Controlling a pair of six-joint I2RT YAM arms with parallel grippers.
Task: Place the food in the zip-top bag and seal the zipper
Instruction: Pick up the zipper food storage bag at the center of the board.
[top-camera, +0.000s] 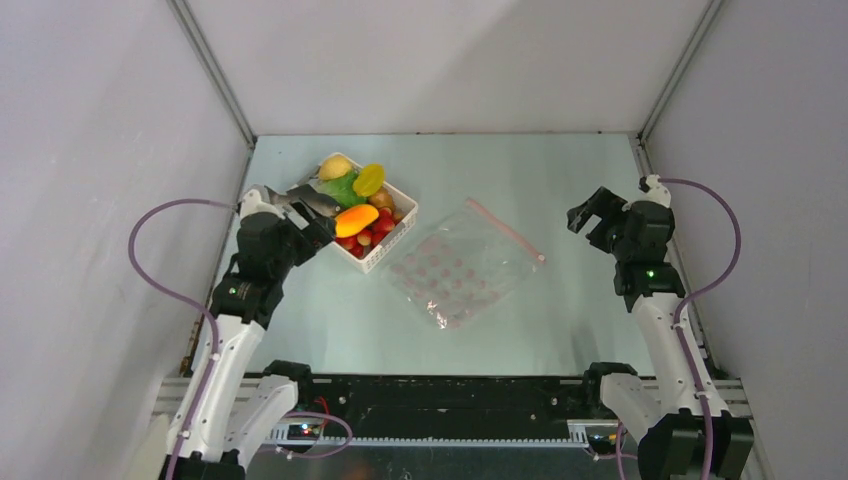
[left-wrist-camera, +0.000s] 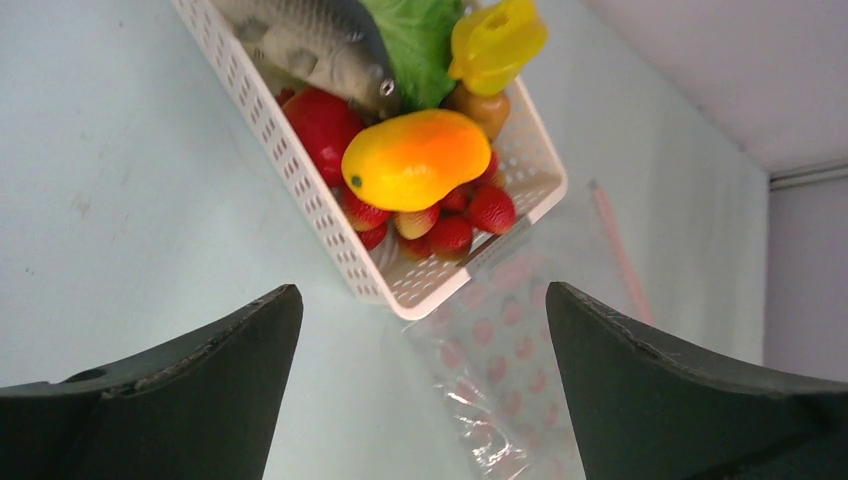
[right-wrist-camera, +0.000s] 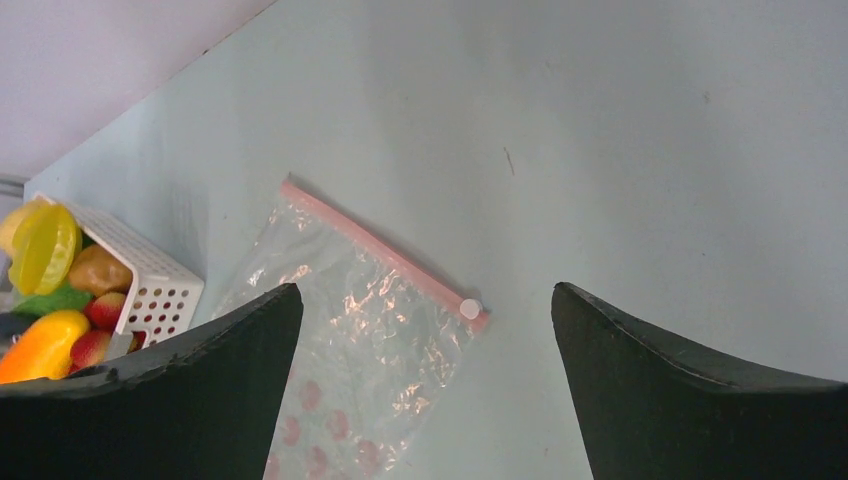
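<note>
Pale blue-green table (top-camera: 560, 180), matte, walled on three sides. Two items lie directly on it: a white lattice basket (top-camera: 386, 251) at left-centre, set diagonally, and a clear zip-top bag (top-camera: 455, 265) with pink dots, flat, just right of the basket and close against its wall. The bag's pink zipper (top-camera: 505, 228) runs along its far-right edge.

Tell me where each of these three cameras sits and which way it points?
Top external: above and behind the arms, looking down on the table; left arm and right arm show.
Left wrist: on the left arm, facing the basket of food; open left pincer frames it.
Right wrist: on the right arm, facing the zip-top bag and zipper; open right pincer frames them.
Shared: both wrist views catch basket and bag.
</note>
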